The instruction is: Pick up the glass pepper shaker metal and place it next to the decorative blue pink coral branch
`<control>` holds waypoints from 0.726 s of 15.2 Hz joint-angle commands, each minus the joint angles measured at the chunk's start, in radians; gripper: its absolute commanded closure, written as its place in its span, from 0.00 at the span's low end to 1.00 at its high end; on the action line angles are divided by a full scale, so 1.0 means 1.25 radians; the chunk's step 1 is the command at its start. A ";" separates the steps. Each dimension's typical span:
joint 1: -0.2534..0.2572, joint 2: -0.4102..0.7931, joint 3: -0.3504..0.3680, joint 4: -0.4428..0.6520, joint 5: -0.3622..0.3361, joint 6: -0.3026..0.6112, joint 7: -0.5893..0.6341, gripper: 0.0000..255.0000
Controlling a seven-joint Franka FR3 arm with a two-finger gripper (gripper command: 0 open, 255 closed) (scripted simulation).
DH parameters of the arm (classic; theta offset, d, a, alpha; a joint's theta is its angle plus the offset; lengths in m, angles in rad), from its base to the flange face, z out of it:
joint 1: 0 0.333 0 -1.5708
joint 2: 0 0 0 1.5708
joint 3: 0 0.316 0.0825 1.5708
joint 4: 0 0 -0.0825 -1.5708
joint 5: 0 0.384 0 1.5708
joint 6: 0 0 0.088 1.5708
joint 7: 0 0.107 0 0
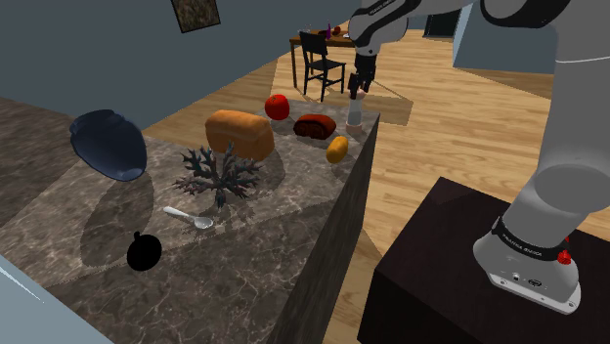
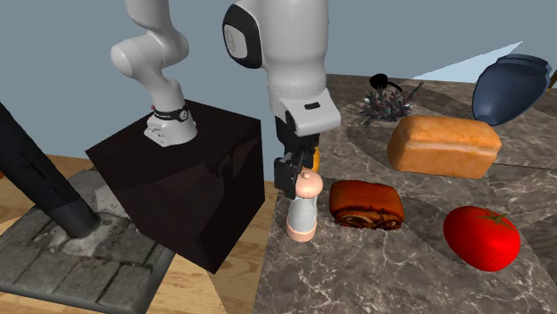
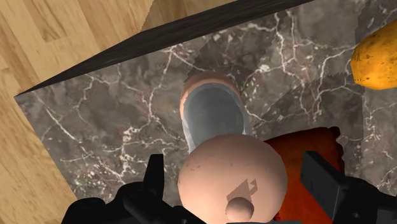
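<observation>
Your pincer (image 3: 235,162) hangs spread directly over the pepper shaker (image 3: 213,118). In the wrist view its two black fingers (image 3: 156,184) stand on either side of the shaker's rounded pinkish top, and a sliver of gap shows at the right one, so nothing is pinched.

The shaker stands upright on the marbled bench (image 1: 274,254), close to the corner nearest the robot's dark stand (image 2: 192,178). You can see its pale body and pinkish base in the second exterior view, with a brown rolled pastry (image 2: 366,205) just beside it. An orange fruit (image 1: 337,149) lies near it along the bench edge, and a red tomato (image 1: 278,107) and a bread loaf (image 1: 239,134) lie further in.

The coral branch (image 1: 219,174) stands well apart from the shaker, past the loaf, with a spoon (image 1: 191,217) near its foot.
</observation>
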 commanded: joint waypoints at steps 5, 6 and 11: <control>0.000 0.001 0.000 -0.001 0.000 0.002 0.000 0.00; 0.000 0.001 0.000 -0.001 0.000 0.002 0.000 1.00; 0.000 0.001 0.000 -0.001 0.000 0.002 0.000 1.00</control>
